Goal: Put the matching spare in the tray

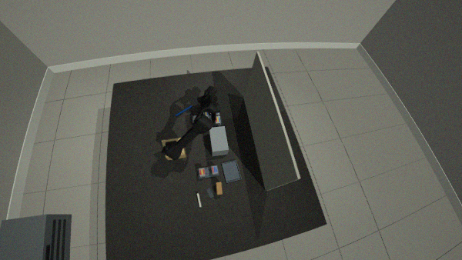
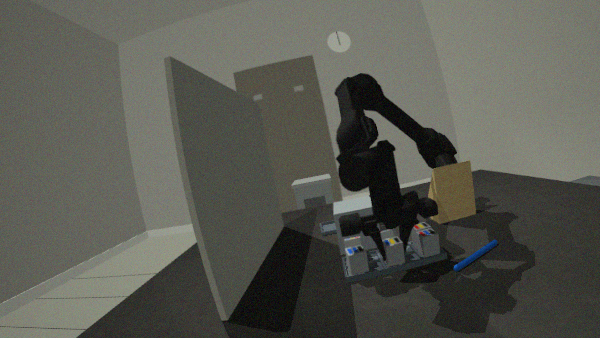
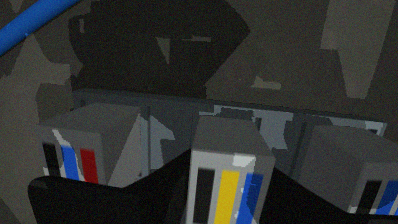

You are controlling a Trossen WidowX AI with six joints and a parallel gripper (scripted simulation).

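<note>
My gripper [image 2: 395,253] [image 3: 222,158] is shut on the middle grey spare [image 2: 394,258] [image 3: 225,134], with black, yellow and blue bars, in the near row of the rack [image 2: 400,269] [image 3: 172,117]. It stands upright, low in its slot. A spare with black, blue and red bars [image 2: 426,246] [image 3: 120,117] and one with black and blue bars [image 2: 356,261] [image 3: 335,145] stand either side. More spares stand behind. The tray [image 1: 231,171] [image 2: 327,229] is a flat dark square beyond the grey box. The mounted unit's back code is not readable here.
The grey box [image 1: 219,139] stands between rack and tray. A tall partition [image 1: 279,123] [image 2: 220,175] runs along one side. Two coded units [image 1: 202,171] [image 1: 214,170], an orange block [image 1: 219,188] and a white stick [image 1: 199,200] lie near the tray. A blue rod [image 1: 184,111] [image 2: 475,255] [image 3: 30,22] lies beside the rack.
</note>
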